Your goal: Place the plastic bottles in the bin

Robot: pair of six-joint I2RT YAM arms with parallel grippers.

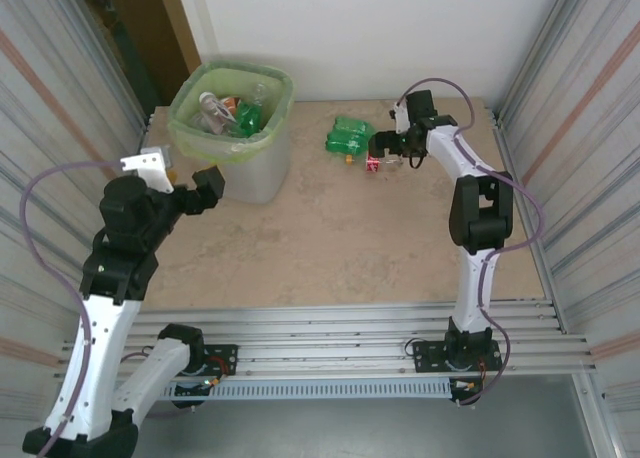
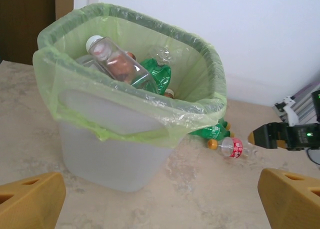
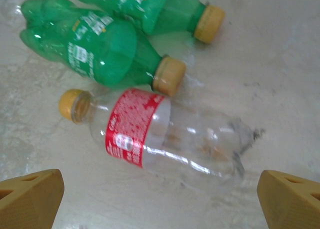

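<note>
Clear bottle: red label, yellow cap. It lies on its side in the middle of the right wrist view, cap to the left and crushed base to the right.
Green bottles: two lie in the upper left of that view, and the nearer one's cap touches the clear bottle.
Bin: it stands in the upper left of the overhead view, well apart from these three and already heaped with bottles.
Step in hand: to my eye, the right arm is about to pick up the clear bottle.
Doing it well: the bottle lies nearly along the line between the fingers, so I would turn the wrist first. Then close across the labelled belly, gently, since crushed plastic can squirt out. Lift straight up so the green neighbour isn't dragged.
Right gripper: jaws spread wide, hanging over the clear bottle, holding and touching nothing.
Left gripper: also wide and empty, facing the bin's wall from close by.
</note>
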